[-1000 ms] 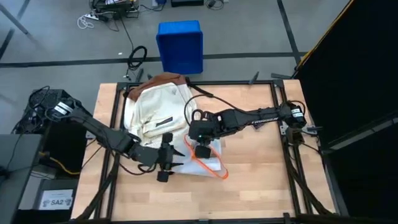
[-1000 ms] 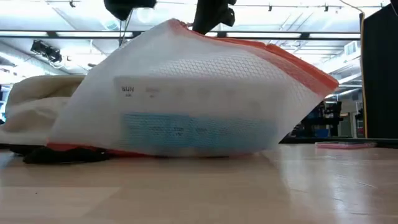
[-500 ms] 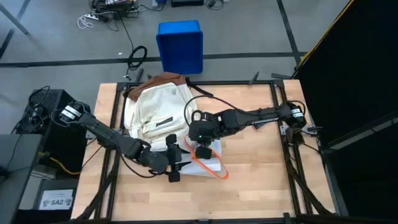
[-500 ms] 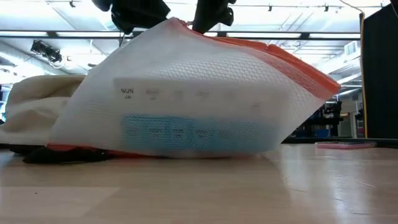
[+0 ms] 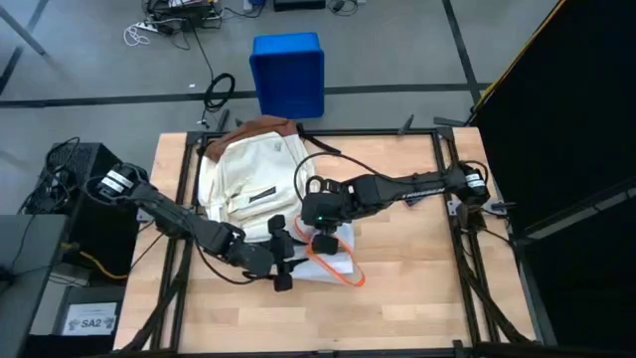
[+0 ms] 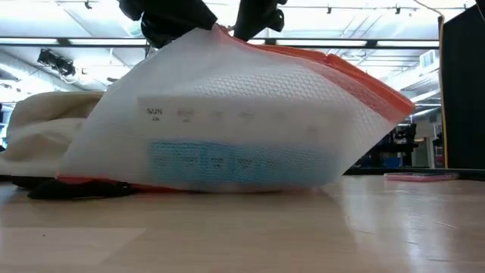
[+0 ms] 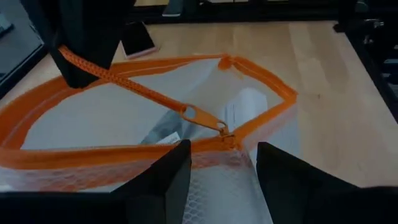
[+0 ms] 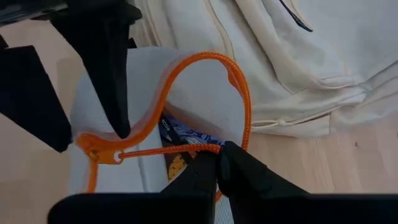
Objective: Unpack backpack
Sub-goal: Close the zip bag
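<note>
The right gripper (image 8: pixel 217 163) has its fingers pinched together on the orange cord tied to the zip pull of the clear pouch (image 8: pixel 155 124), drawing it taut; the left gripper (image 7: pixel 217 165) is spread wide at the pouch's opposite end, its two dark fingers (image 7: pixel 163 180) either side of the orange zip pull (image 7: pixel 205 119) without closing on it, mesh wall just below them; inside the pouch a white packet (image 7: pixel 245 106) and a printed card show through; from table height the pouch (image 6: pixel 227 121) stands tented, orange edge uppermost; the backpack (image 5: pixel 248 174) lies flat on the wooden table (image 5: pixel 417 249) just behind the pouch, cream fabric up, brown base toward the far edge, near the left side; a blue bin (image 5: pixel 288 75) sits on the floor beyond the table
</note>
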Action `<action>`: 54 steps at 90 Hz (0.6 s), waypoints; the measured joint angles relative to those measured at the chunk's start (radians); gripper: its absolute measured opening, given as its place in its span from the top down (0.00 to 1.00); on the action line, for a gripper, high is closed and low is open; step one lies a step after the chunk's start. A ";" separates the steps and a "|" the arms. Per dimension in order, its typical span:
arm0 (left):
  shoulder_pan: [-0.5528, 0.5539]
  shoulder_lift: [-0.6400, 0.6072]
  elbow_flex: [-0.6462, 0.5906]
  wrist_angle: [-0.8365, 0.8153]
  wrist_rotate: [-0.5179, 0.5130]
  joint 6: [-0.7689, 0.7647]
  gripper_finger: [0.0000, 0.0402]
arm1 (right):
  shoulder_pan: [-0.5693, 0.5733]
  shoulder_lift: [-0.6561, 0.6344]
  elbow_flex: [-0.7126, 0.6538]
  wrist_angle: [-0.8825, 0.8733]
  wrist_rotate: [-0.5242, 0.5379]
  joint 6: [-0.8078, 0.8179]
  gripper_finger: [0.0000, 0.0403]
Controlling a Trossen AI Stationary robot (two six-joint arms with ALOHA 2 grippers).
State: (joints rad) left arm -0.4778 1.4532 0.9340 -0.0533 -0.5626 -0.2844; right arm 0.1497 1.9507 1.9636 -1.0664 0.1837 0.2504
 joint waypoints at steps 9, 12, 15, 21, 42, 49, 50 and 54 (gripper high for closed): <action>0.001 0.011 0.000 0.006 0.002 0.000 0.62 | 0.000 0.000 0.000 0.001 -0.004 0.000 1.00; 0.003 0.018 0.000 0.012 0.002 0.003 0.62 | 0.000 0.000 0.000 0.003 -0.004 0.000 1.00; 0.003 0.026 0.000 0.013 0.002 0.010 0.62 | -0.001 0.000 0.000 0.007 -0.004 0.000 1.00; 0.012 0.048 0.000 0.023 0.003 0.011 0.62 | -0.002 0.000 0.000 0.017 -0.004 0.000 1.00; 0.034 0.065 0.000 0.044 -0.002 0.012 0.76 | -0.003 0.000 0.000 0.023 -0.018 0.000 1.00; 0.034 0.060 0.000 0.048 -0.002 0.037 0.90 | -0.003 0.000 0.000 0.023 -0.021 0.000 1.00; 0.033 0.059 0.000 0.049 -0.002 0.043 0.92 | -0.003 0.000 0.000 0.023 -0.021 0.000 1.00; 0.033 0.058 0.000 0.054 -0.003 0.063 0.96 | -0.003 0.000 0.000 0.022 -0.021 0.000 1.00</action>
State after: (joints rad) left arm -0.4450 1.5116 0.9340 0.0008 -0.5652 -0.2211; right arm 0.1467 1.9507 1.9636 -1.0443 0.1623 0.2508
